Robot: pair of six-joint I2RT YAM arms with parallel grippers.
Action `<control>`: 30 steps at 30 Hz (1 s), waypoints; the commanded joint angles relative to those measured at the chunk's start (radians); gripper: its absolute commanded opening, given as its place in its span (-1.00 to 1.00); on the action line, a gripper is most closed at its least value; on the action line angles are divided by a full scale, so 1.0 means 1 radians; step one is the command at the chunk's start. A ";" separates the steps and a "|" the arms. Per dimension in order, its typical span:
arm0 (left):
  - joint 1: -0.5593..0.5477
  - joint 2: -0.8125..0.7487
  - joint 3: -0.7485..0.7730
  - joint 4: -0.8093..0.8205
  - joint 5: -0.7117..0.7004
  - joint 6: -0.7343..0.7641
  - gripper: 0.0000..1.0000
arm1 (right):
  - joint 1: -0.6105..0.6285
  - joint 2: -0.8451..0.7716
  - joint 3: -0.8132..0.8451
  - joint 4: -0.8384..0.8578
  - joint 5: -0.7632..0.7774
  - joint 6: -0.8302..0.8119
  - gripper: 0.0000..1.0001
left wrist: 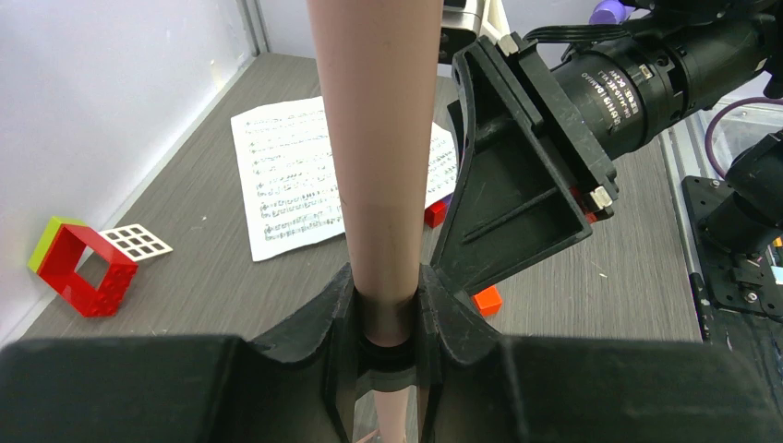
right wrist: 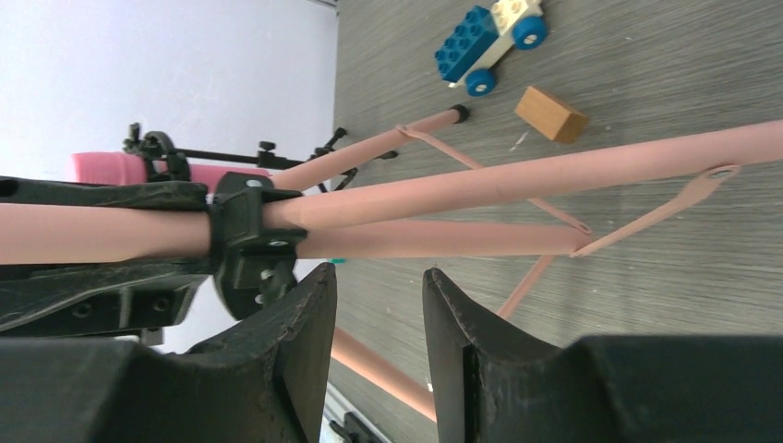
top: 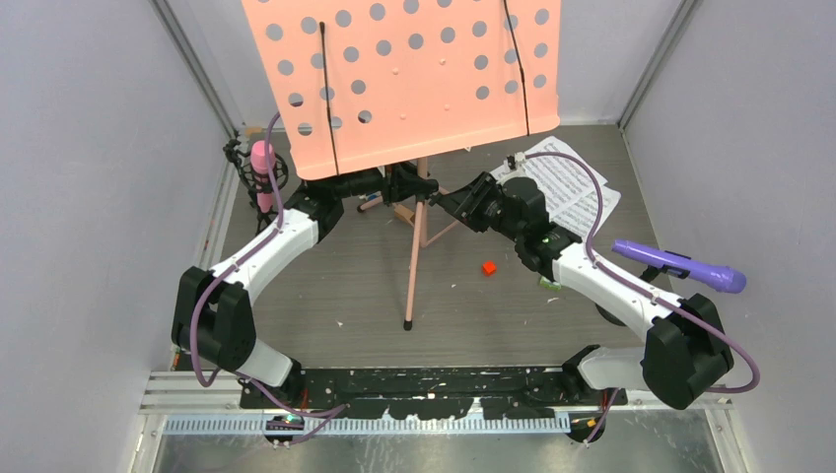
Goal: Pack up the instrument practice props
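Observation:
The pink perforated music rack (top: 409, 69) stands at the back on a pink pole and tripod legs (top: 414, 266). My left gripper (top: 397, 184) is shut on the pole (left wrist: 374, 138), which runs up between its fingers (left wrist: 386, 318). My right gripper (top: 442, 197) is open just right of the pole, its fingertips (right wrist: 314, 295) just below the black tripod collar (right wrist: 254, 235) and touching nothing. The white sheet-music pages (top: 570, 182) lie behind the right arm. The pink microphone (top: 262, 172) sits in a black mount at the left. The purple microphone (top: 680, 264) is at the right.
A small red block (top: 488, 267) lies on the floor right of the near tripod leg. A red and green block frame (left wrist: 88, 268) sits by the wall. A blue toy car (right wrist: 489, 41) and a wooden block (right wrist: 549, 113) lie beyond the legs. Walls close in on both sides.

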 commanded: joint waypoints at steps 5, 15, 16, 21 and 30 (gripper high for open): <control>-0.016 0.024 -0.011 -0.112 -0.015 0.046 -1.00 | 0.002 -0.023 0.005 0.183 -0.106 0.063 -0.08; -0.016 0.023 -0.011 -0.112 -0.013 0.046 -1.00 | 0.002 -0.074 -0.011 0.124 -0.052 0.024 -0.05; -0.016 0.023 -0.011 -0.112 -0.014 0.046 -1.00 | 0.002 -0.083 -0.011 0.104 -0.036 0.012 -0.05; -0.016 0.023 -0.011 -0.112 -0.015 0.045 -1.00 | 0.002 -0.143 -0.014 -0.058 0.074 -0.078 -0.04; -0.016 0.018 -0.014 -0.104 -0.014 0.042 -1.00 | 0.002 -0.308 -0.126 -0.204 0.139 -0.185 0.11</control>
